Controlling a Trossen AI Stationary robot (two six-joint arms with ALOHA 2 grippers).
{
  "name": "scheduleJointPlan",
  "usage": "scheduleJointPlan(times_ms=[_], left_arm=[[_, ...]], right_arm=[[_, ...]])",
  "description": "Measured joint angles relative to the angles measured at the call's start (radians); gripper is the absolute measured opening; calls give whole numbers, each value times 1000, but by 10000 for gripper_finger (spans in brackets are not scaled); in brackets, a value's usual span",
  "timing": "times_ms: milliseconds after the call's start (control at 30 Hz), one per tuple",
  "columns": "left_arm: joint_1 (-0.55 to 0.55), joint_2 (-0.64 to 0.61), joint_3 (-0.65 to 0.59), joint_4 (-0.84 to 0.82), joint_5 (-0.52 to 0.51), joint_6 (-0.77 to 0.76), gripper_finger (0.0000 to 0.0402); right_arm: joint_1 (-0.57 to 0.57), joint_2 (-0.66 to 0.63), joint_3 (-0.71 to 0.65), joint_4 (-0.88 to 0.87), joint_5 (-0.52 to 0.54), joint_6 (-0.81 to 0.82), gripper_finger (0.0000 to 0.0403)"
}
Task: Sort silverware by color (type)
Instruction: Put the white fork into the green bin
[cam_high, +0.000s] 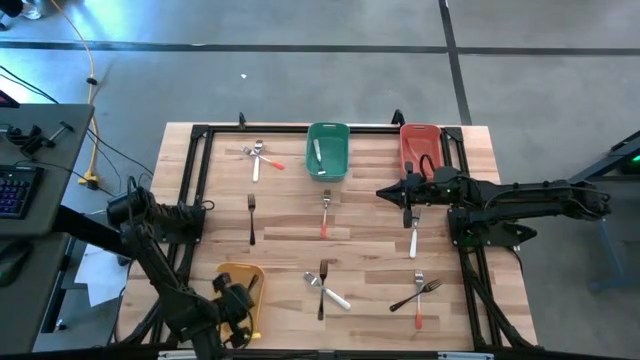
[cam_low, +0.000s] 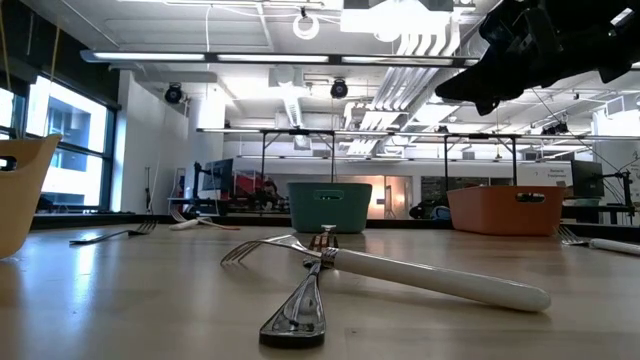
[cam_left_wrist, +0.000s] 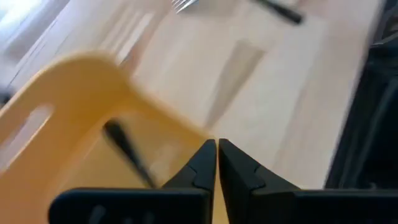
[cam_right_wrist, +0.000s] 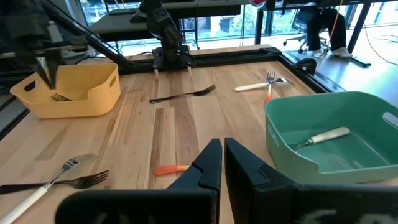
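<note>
Forks lie scattered on the wooden table (cam_high: 290, 235): a black fork (cam_high: 251, 218), a red-handled fork (cam_high: 326, 214), a white-handled fork (cam_high: 414, 238), and crossed pairs (cam_high: 322, 287) (cam_high: 420, 293) (cam_high: 258, 156). In the low view a white-handled fork (cam_low: 430, 276) rests across a black fork (cam_low: 300, 306). My left gripper (cam_left_wrist: 216, 155) is shut and empty over the yellow bin (cam_left_wrist: 74, 99), where a black fork (cam_left_wrist: 127, 152) lies. My right gripper (cam_right_wrist: 222, 160) is shut and empty, raised above the table (cam_low: 520, 50) between the red bin (cam_high: 420, 147) and the white-handled fork.
The green bin (cam_high: 327, 150) at the far edge holds a white-handled fork (cam_right_wrist: 323, 138). The red bin stands beside it and the yellow bin (cam_high: 243, 290) at the near left. A black frame (cam_high: 200, 180) runs round the table. Bare wood lies in the table's middle.
</note>
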Motion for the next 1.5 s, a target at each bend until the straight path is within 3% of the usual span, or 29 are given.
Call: scheduleJointPlan(times_ms=[167,533,633,867,1000,1133,1267,1400,1500], left_arm=[[61,-5,-29,189,-9,277,2],[304,-27,-301,1031,294,973,0],[384,-27,-387,1257,362,1093,0],[554,-27,-558,1608,482,1223,0],[625,-27,-599,1654,495,1252,0],[667,-27,-586,1570,563,1250,1],[652,-27,-479,1316,558,1324,17],[627,20,-324,1039,506,1447,52],[616,71,-219,928,511,1487,81]], right_arm=[[0,0,0,0,9,0,4],[4,0,0,-2,73,43,4],[24,0,0,-11,141,44,4],[119,0,0,-27,153,37,4],[184,0,0,-39,165,63,4],[256,29,0,-50,217,71,4],[302,76,0,-46,294,70,4],[312,126,0,-32,303,71,4],[312,152,0,-27,303,71,4]])
